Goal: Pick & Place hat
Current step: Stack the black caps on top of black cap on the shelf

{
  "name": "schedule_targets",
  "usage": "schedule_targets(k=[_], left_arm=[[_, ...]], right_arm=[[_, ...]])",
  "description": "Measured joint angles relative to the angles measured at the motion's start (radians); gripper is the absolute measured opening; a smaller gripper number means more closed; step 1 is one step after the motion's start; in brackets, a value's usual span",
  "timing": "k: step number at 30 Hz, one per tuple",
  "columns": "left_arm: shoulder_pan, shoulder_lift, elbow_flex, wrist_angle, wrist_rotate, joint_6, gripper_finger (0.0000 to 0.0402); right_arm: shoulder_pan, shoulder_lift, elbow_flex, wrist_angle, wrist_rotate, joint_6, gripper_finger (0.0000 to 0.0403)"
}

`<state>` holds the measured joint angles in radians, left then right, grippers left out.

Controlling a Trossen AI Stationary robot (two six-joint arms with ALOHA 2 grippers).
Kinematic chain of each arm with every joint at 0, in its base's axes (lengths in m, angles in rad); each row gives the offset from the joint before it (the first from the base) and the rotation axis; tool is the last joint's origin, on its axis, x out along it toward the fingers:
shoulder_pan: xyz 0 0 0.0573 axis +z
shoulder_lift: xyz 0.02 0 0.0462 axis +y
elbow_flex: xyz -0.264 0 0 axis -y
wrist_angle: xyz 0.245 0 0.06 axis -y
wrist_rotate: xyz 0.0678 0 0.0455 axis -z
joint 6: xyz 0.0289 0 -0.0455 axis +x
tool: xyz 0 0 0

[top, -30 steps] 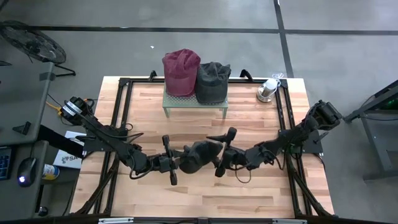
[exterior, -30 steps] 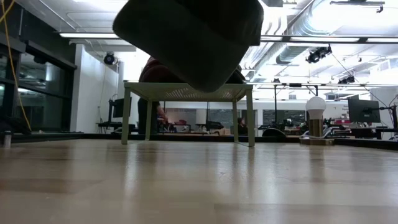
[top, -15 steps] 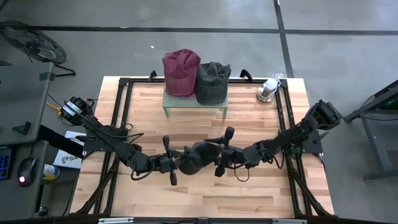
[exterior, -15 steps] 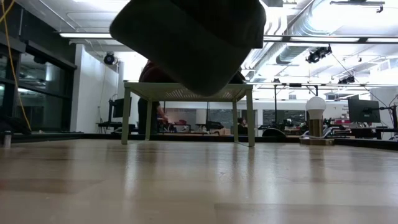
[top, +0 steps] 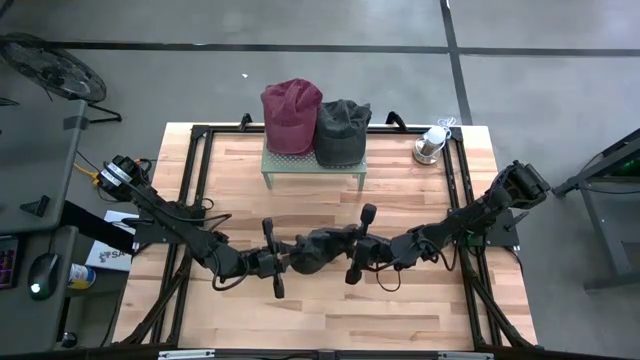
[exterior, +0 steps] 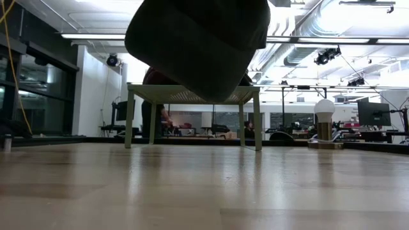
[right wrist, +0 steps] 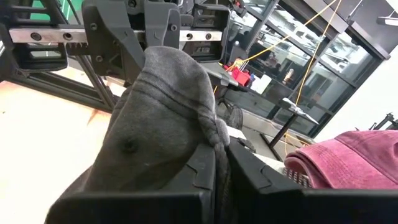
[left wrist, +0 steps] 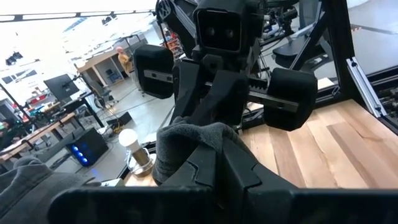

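Tearing or a slip threatens: left gripper [top: 281, 263] and right gripper [top: 347, 252] both pinch the dark grey cap [top: 318, 251] held above the table, so opposed pulls could free it.

In my low view the dark hat [exterior: 198, 45] is cut off by the top edge, so I cannot see either tool gripping it there. From overhead the hat [top: 318, 250] covers the fingertips of both tools. The maroon cap [right wrist: 354, 158] runs off the right wrist picture's edge. People behind the small stand [exterior: 192, 96] are too small to tell.
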<state>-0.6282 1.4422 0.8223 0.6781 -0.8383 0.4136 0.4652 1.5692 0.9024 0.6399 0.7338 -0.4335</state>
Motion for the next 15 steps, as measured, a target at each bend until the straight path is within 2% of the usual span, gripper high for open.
schedule_targets(k=[4,8,11,15], left_arm=[[0.000,0.000,0.000,0.000,0.000,-0.011,0.0007],[0.000,-0.001,0.000,-0.017,-0.002,-0.011,0.0030],[0.000,-0.001,0.000,-0.039,0.000,-0.011,0.0068],[0.000,-0.001,0.000,-0.047,-0.015,-0.026,0.0144]], right_arm=[[0.000,0.000,0.000,0.002,0.002,0.033,0.0015],[0.001,0.000,0.000,-0.002,0.023,0.049,0.0008],[0.002,-0.001,0.000,-0.008,0.051,0.060,0.0007],[0.006,-0.017,0.000,-0.042,0.064,0.078,0.0007]])
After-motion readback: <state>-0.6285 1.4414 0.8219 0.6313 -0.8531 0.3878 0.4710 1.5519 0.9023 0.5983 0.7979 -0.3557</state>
